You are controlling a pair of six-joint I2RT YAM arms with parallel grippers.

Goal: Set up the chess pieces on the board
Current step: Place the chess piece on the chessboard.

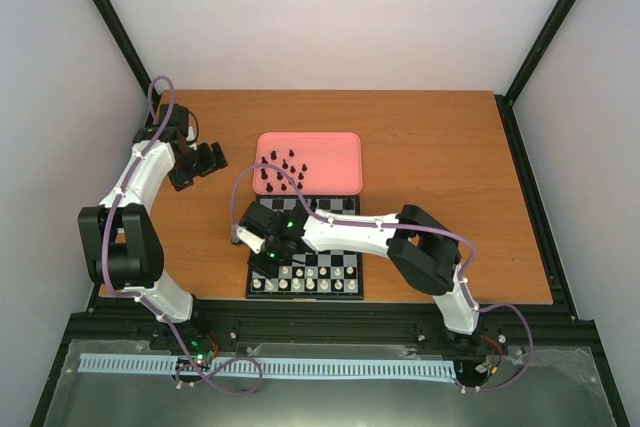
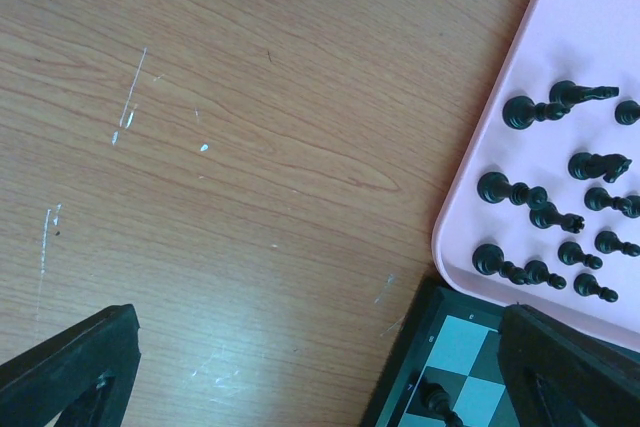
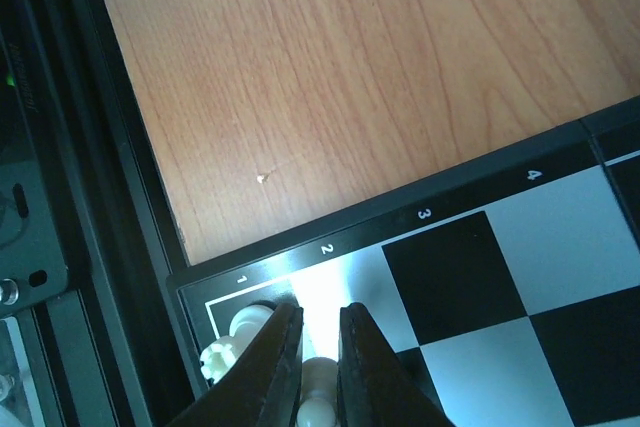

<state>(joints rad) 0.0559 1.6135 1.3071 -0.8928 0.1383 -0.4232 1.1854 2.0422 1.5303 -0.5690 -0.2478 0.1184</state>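
Pinching a cream piece between the narrow jaws of my right gripper, I hold it upright over the pale square by the border mark 2, at about 8 o'clock from the centre of the board. I grip it from above, fingers slim and close, so they clear the cream neighbour just at its 6 o'clock on the corner square. I cannot tell if its base touches down. The black pieces stand upright in the pink tray at the board's 12 o'clock. My left gripper, fingers spread wide and holding nothing, hangs over the table at the tray's 9 o'clock, handy for those, I judge, and clear of the right arm.
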